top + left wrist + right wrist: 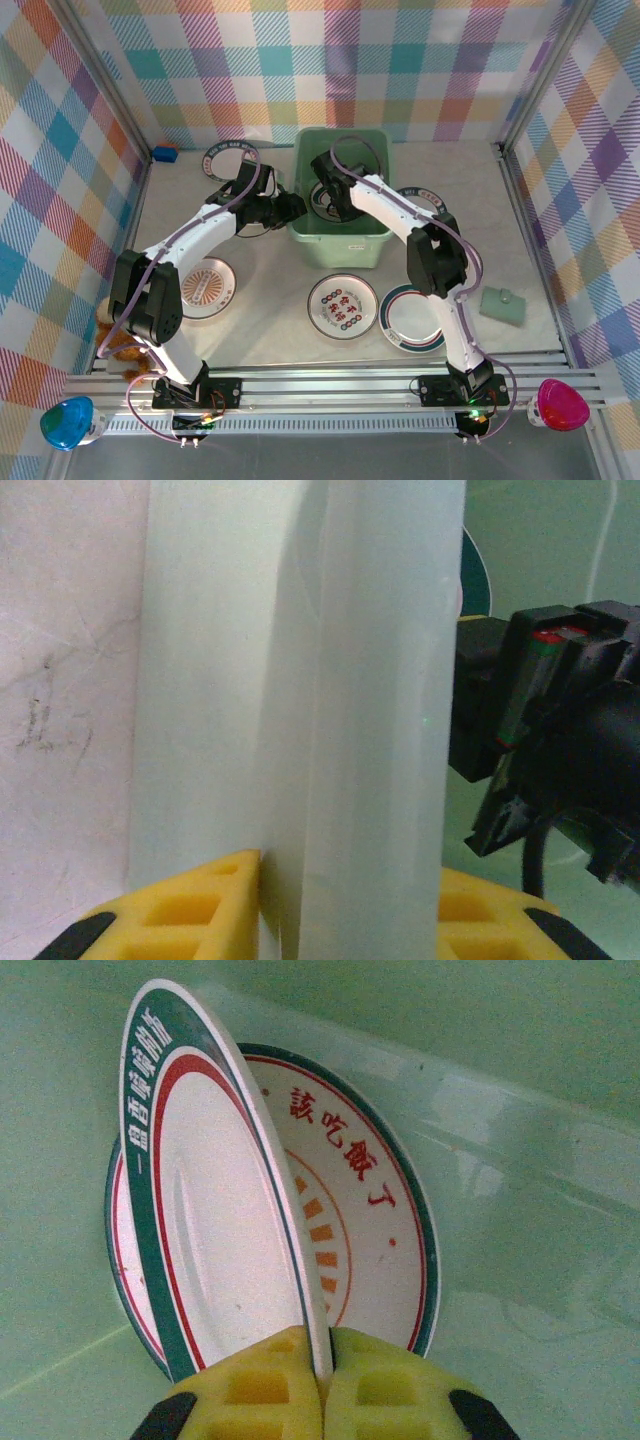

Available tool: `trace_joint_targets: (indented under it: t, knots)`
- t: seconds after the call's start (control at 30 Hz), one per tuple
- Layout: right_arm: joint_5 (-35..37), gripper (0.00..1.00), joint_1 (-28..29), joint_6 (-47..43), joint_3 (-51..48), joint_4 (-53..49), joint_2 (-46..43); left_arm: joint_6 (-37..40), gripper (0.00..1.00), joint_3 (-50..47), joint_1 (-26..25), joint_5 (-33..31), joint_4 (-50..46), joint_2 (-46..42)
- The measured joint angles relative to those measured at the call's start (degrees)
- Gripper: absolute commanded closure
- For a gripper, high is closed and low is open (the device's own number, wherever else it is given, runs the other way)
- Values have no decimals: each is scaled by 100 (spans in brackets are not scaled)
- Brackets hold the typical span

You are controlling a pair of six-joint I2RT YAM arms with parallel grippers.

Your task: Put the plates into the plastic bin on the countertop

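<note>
Upright plate [215, 1190], pinched edge-on by the right gripper [323, 1385], hangs over the plastic bin [520, 1140] floor; the left gripper [345, 900] clamps its wall.

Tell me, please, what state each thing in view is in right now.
left gripper: astride the plastic bin's left wall, grip unclear
right gripper: shut on the held plate's rim
held plate: on edge inside the bin
second plate: face up on the bin's floor
orange-centred plate: flat on the countertop
red-patterned plate: flat on the countertop
green-rimmed plate: flat on the countertop
</note>
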Motion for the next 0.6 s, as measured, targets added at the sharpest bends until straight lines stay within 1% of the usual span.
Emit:
trace_joint_targets:
  t: [0.13, 0.27, 0.3, 0.47, 0.57, 0.6]
  knots:
    - [48, 83, 0, 92, 11, 68, 61, 0, 70, 0, -2, -2, 2, 0]
    - [90, 80, -2, 101, 15, 98, 142, 2, 70, 0, -2, -4, 0, 0]
    - [94, 78, -11, 98, 15, 107, 162, 2, 70, 0, -2, -2, 0, 0]
    - [160, 55, -20, -146, 170, 157, 308, 2, 70, 0, -2, -11, 2, 0]
    - [181, 34, -22, -319, 236, 227, 350, 2, 70, 2, -2, -22, 0, 0]
    - [192, 25, -22, -369, 243, 264, 352, 2, 70, 4, -2, -22, 0, 0]
